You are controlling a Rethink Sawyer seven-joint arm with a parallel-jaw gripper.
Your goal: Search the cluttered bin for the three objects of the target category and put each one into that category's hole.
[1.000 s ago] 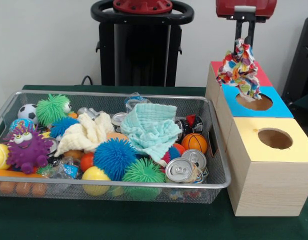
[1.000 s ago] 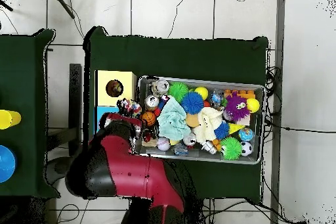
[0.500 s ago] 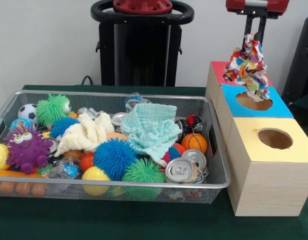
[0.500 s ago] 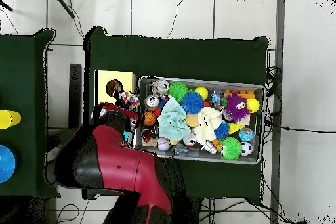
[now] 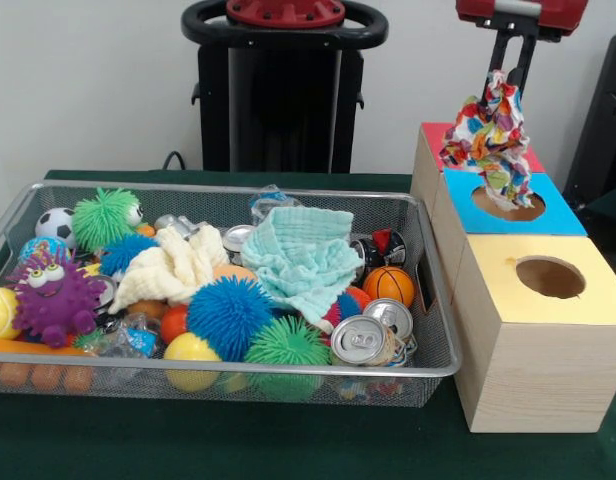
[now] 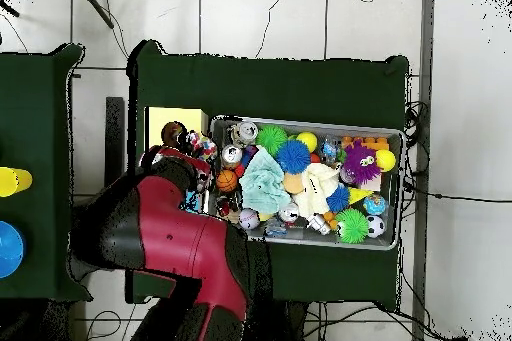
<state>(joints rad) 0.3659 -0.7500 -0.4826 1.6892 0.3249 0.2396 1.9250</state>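
My gripper (image 5: 505,70) comes down at the top right, shut on the top of a multicoloured patterned cloth (image 5: 490,135). The cloth hangs bunched, its lower end just above the round hole (image 5: 508,204) of the blue-topped box (image 5: 553,213). In the wire bin (image 5: 238,371) lie a mint-green cloth (image 5: 302,255) and a cream cloth (image 5: 171,266) among the toys. In the overhead view the red arm (image 6: 168,245) covers part of the boxes, and the yellow top and the patterned cloth (image 6: 200,144) show beside it.
A yellow-topped box (image 5: 578,300) with its own hole stands nearest, and a red-topped box (image 5: 529,156) lies behind the blue one. The bin holds spiky balls, sports balls, drink cans (image 5: 358,339) and a purple monster toy (image 5: 54,293).
The gripper has carried the patterned cloth slightly to the right, still above the blue box's hole. Bin contents have not moved.
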